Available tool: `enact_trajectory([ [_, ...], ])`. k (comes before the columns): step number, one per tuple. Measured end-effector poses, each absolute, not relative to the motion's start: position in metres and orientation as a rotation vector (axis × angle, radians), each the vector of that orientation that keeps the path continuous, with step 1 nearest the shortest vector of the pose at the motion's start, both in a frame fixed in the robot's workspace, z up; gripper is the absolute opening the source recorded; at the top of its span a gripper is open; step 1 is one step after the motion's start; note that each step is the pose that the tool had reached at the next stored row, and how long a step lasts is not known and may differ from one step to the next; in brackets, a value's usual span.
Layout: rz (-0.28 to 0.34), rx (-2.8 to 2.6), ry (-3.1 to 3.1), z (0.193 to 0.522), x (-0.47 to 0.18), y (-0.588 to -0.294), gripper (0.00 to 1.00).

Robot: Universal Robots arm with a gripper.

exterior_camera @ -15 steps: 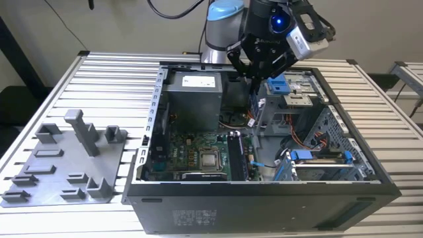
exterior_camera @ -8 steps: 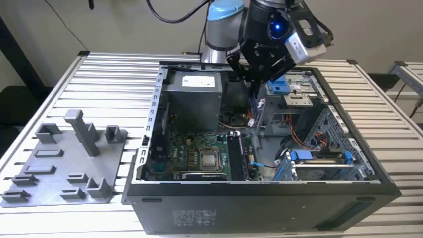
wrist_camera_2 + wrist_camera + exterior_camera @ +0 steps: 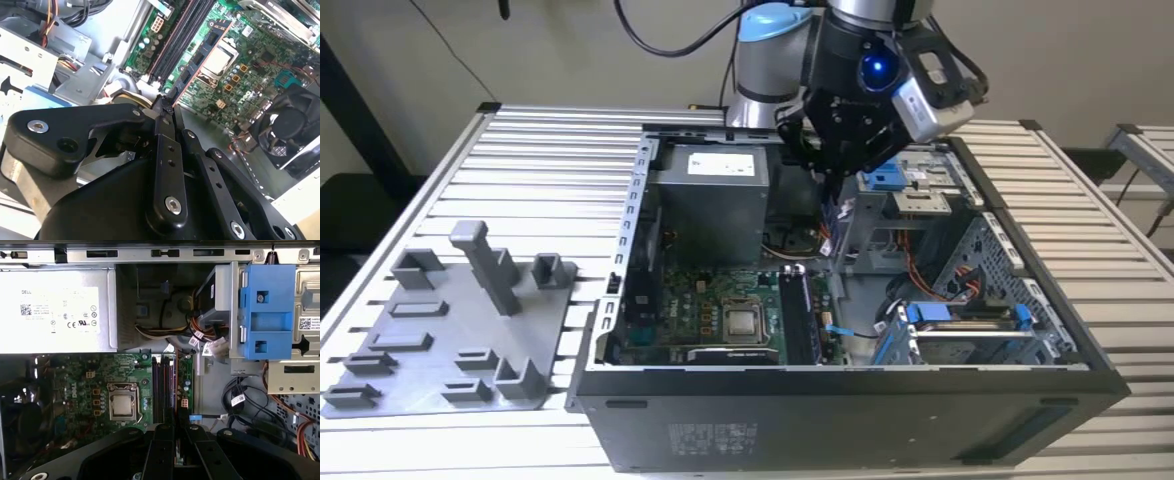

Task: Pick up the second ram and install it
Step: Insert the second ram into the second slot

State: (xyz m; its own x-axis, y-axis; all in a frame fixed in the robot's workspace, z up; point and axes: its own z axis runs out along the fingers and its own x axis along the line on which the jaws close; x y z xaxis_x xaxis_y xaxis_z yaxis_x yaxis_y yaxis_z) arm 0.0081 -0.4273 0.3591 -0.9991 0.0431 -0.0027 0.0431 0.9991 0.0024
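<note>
Slatted metal desk [image 3: 547, 140] carries an open computer case [image 3: 854, 420], lying on its side, lid off. Grey plastic fixture [image 3: 440, 340] with upright posts sits on the desk just beside the case, on the exterior view's left. Arm [image 3: 767, 60] reaches down over the far part of the case. Inside it: grey power supply [image 3: 55, 310], green motherboard [image 3: 75, 385] next to it, blue drive bracket [image 3: 267, 310] on the other side. Hand [image 3: 167, 107] hangs above the case interior, fingers [image 3: 165, 150] pressed together on the second ram [image 3: 198, 57], pinching one end. The stick points out from the fingertips, dark board, row of black chips. It is held over the motherboard, near the memory slots [image 3: 162, 385] and CPU socket [image 3: 122, 406], not seated.
</note>
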Motion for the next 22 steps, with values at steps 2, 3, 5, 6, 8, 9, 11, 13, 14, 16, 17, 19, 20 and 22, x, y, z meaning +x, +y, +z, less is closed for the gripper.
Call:
enact_trajectory([
  [2,0.003,0.068,3.138,0.357,0.008,-0.427,0.14],
  [3,0.002,0.068,3.138,0.356,0.008,-0.428,0.14],
  [5,0.001,0.068,3.138,0.354,0.008,-0.428,0.14],
  [6,0.000,0.068,3.138,0.353,0.008,-0.428,0.14],
  [8,-0.002,0.068,3.138,0.351,0.008,-0.428,0.14],
  [9,-0.003,0.068,3.138,0.349,0.008,-0.428,0.14],
  [11,-0.004,0.068,3.138,0.347,0.008,-0.428,0.14],
  [13,-0.006,0.068,3.138,0.345,0.008,-0.428,0.14],
  [14,-0.006,0.068,3.138,0.344,0.008,-0.428,0.14],
  [16,-0.008,0.068,3.138,0.344,0.008,-0.428,0.14],
  [17,-0.008,0.068,3.138,0.344,0.008,-0.428,0.14],
  [19,-0.008,0.068,3.138,0.344,0.008,-0.428,0.14],
  [20,-0.008,0.068,3.138,0.344,0.008,-0.428,0.14],
  [22,-0.008,0.068,3.138,0.342,0.008,-0.428,0.14],
])
